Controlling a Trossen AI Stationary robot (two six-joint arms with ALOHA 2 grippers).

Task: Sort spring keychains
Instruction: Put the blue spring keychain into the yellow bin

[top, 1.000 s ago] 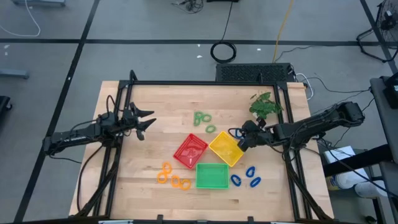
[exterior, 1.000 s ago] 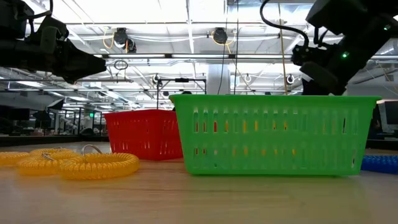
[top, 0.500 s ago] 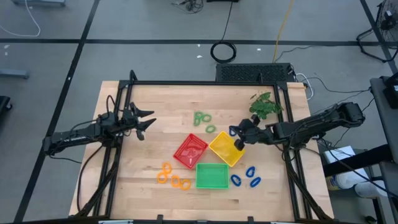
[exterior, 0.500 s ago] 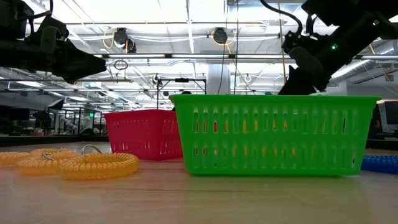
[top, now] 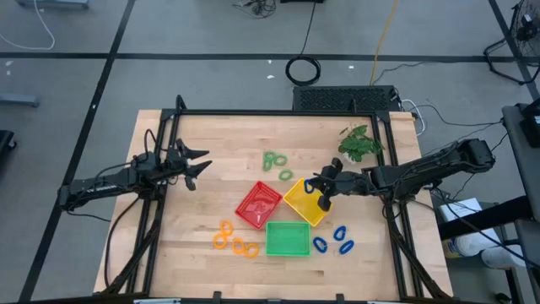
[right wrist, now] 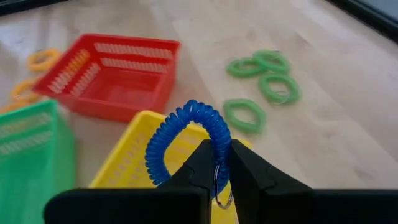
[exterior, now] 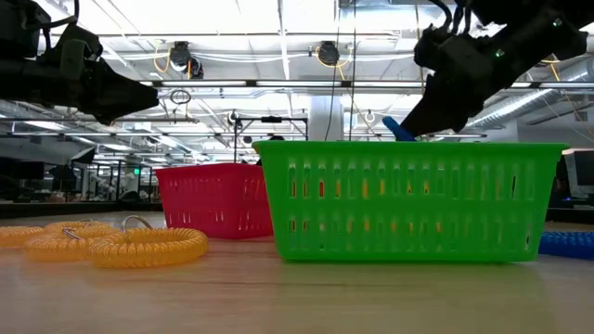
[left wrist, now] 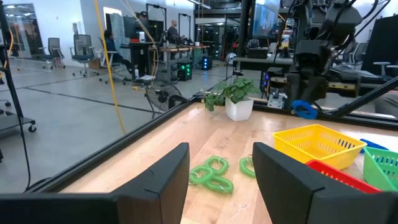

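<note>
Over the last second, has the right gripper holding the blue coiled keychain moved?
Yes. The right gripper carried the blue coiled keychain leftward, from the yellow square tray's right edge to above it.

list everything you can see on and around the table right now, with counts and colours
green spring keychains: four, green, loose on the wood at the table's far middle
orange spring keychains: about four, orange, near edge, left of the green tray
blue spring keychains on table: three, blue, near edge, right of the green tray
held blue spring keychain: one, blue, pinched above the yellow tray
red tray: one, red, table centre
yellow tray: one, yellow, right of the red tray
green tray: one, green, nearest the front edge
plant: one, leafy green, far right corner
left end effector: open, holding nothing, over the left of the table
right end effector: shut on the held blue spring keychain, over the yellow tray
</note>
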